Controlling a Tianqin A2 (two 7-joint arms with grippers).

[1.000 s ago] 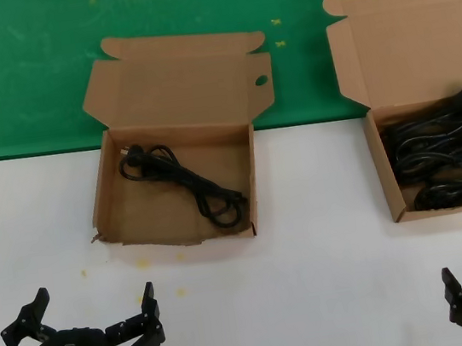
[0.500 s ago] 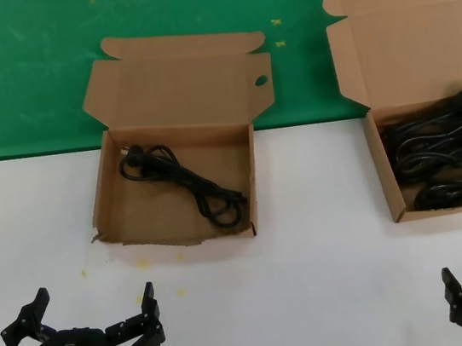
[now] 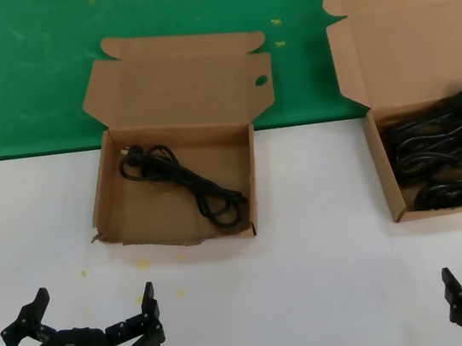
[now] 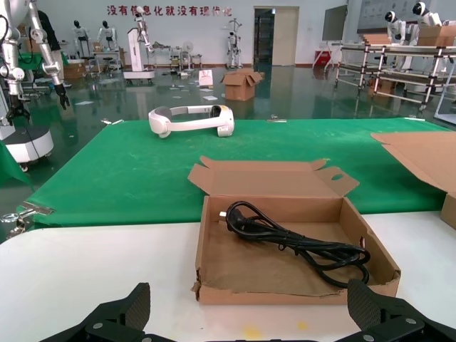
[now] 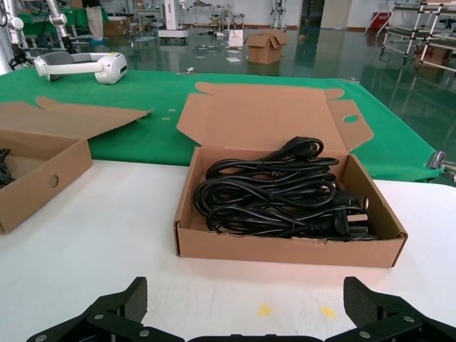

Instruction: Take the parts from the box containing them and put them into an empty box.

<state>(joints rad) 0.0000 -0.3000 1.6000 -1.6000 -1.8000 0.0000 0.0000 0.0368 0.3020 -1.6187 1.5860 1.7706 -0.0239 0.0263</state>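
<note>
- The shallow brown cardboard box with a neat front wall (image 3: 440, 156), on the right, holds a heap of coiled black rubber power cords (image 3: 446, 162), lid raised.
- The brown cardboard box with a round hole in its lid (image 3: 176, 176), left of it and well apart, holds one black cord (image 3: 183, 184).
- Both boxes straddle the white table (image 3: 315, 282) and green mat (image 3: 26, 64).
- A white headset (image 4: 191, 120) lies beyond on the mat.
- The left gripper (image 3: 84, 324) and right gripper (image 5: 246, 313) sit low near the table's front edge, fingers spread and holding nothing.

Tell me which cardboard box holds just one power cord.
The box before the left arm, with the round hole in its lid; one cord lies inside. The box on the right holds a pile of cords.
</note>
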